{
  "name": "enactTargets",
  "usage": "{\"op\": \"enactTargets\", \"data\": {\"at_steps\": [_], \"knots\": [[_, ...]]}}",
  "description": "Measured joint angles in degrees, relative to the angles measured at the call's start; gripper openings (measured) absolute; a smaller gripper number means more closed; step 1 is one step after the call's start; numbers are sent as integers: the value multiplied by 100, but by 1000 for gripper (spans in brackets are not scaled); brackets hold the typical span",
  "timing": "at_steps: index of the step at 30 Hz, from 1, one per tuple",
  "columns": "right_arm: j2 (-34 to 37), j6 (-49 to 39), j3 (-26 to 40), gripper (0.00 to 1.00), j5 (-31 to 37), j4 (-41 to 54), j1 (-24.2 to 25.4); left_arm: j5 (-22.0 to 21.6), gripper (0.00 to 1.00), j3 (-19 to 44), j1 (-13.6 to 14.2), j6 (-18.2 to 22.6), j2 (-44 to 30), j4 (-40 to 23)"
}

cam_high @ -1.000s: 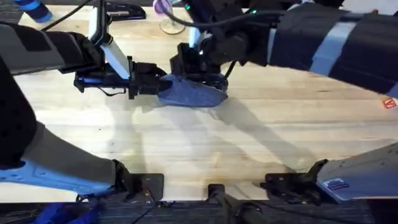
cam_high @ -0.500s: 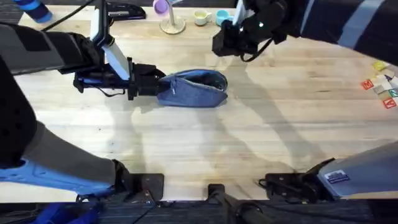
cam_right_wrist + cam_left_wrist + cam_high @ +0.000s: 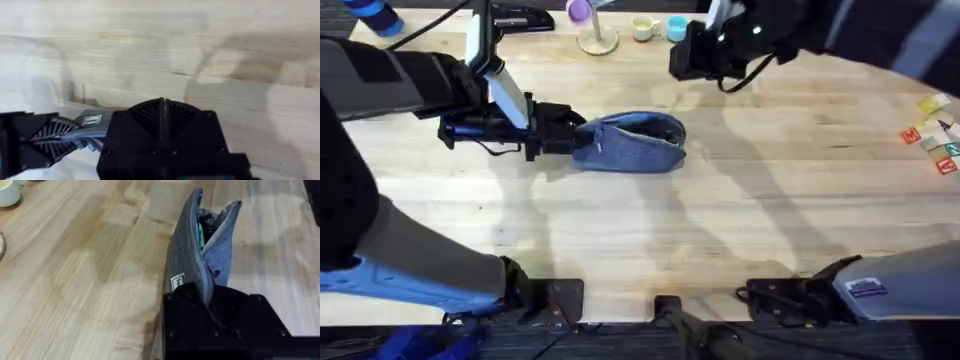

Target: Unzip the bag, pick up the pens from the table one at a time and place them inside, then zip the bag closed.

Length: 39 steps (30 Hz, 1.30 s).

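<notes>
One soft grey-blue bag [image 3: 630, 143] lies open mid-worktop [image 3: 720, 230], its end clamped in the left tool [image 3: 563, 135]; pens [image 3: 203, 229] show inside. The right tool [image 3: 692, 60] hovers beyond, fingers together. Limp fabric likely needs pinning while the zipper pull is drawn.

The grey-blue fabric bag [image 3: 632, 143] lies lengthwise on the light wooden bench [image 3: 720, 230], its zipper open and mouth gaping, with something green and dark, seemingly the pens [image 3: 202, 230], inside, and a small label on its side.
</notes>
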State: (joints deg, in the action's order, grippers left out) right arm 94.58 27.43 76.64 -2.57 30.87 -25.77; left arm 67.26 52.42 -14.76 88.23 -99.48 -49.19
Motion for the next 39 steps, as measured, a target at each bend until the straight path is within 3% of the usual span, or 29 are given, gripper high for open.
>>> {"op": "enactTargets", "data": {"at_steps": [7, 9, 10, 12, 13, 20, 22, 26, 27, 32, 39], "knots": [[-786, -541, 0, 33, 4, 78, -263, 0, 43, 0, 0, 0, 0, 0], [-983, -628, 0, 241, 3, 186, -414, 0, 43, 0, 0, 0, -1, 0], [-1220, -720, 0, 681, 2, 438, -653, 0, 43, 0, 0, 0, 0, 0], [-1325, -786, 0, 957, 2, 606, -821, -2, 43, 0, 0, 0, -2, 0], [-1355, -798, 0, 984, 2, 680, -897, -2, 43, 0, 0, 0, 0, 0], [-1401, -825, 0, 997, 2, 841, -1427, -2, 55, 0, 0, 3, 0, 0], [-1401, -827, 0, 997, 0, 844, -1517, 33, 301, 0, -3, 5, 0, 2], [-1401, -827, 0, 997, 2, 846, -1559, 46, 914, 0, -24, 1, 0, 2], [-1400, -826, 0, 997, 2, 850, -1559, 26, 973, 0, -28, -11, 0, -2], [-1401, -829, 0, 997, 4, 850, -1559, -328, 993, 0, -28, -17, 0, 15], [-1400, -837, -1, 997, 7, 877, -1647, -1392, 993, 2, -28, -11, 0, -427]]}}
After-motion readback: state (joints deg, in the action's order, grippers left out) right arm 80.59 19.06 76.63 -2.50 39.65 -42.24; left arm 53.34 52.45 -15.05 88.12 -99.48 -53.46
